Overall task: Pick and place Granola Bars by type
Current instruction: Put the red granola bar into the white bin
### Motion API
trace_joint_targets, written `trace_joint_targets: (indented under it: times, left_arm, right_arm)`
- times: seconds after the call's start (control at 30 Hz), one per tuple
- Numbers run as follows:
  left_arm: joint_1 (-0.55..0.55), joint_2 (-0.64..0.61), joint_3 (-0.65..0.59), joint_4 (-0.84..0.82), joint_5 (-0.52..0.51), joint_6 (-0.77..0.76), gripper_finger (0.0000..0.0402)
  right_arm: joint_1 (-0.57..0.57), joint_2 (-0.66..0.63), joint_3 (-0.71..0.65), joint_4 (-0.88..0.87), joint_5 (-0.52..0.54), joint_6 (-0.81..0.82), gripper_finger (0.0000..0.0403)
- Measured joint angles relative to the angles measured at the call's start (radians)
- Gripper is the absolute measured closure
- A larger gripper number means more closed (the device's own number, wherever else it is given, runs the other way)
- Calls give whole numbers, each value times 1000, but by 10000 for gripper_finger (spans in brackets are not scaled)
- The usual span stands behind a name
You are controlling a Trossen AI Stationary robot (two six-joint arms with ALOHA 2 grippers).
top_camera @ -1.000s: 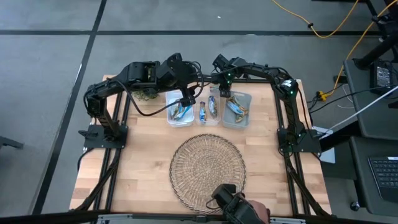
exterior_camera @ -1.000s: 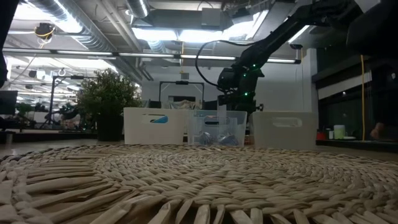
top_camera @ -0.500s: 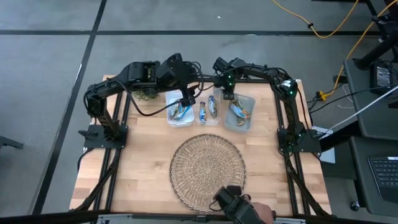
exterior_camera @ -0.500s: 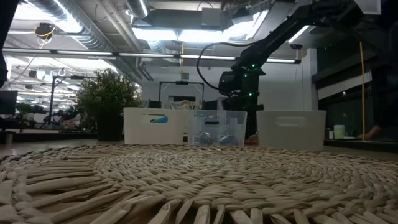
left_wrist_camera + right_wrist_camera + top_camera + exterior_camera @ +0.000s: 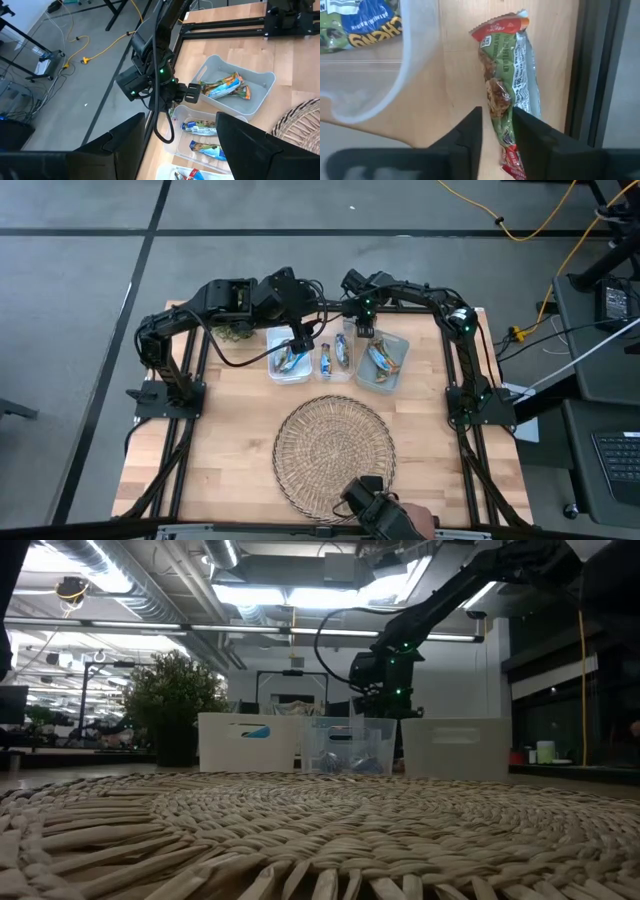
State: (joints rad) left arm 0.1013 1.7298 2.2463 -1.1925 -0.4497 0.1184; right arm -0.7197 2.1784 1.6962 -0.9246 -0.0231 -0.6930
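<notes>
The right gripper's [image 5: 496, 131] jaws are closing on a green granola bar [image 5: 506, 95] lying on the tabletop [image 5: 460, 75] at the right wrist view's centre, so the pick is not yet in hand and gripping the bar comes next, while the left gripper's [image 5: 299, 340] jaws hang apart over the left bin [image 5: 276, 356].

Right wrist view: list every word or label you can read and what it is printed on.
"CHEWY", partly cut off: on the green and blue granola bar inside the clear bin.
Print on the green, red-ended bar between the right gripper fingers: too small and blurred to read.
Wrappers in the other views: too small to read.
</notes>
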Motion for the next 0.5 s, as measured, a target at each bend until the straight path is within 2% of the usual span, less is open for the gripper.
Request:
trace_joint_targets:
  times: [0.2,0.5]
  left_arm:
    - [0,0,0,0,0,0,167]
    - [0,0,0,-1,7,10,167]
  right_arm:
    - [0,0,-2,20,-2,1,362]
    - [0,34,-3,26,-21,10,377]
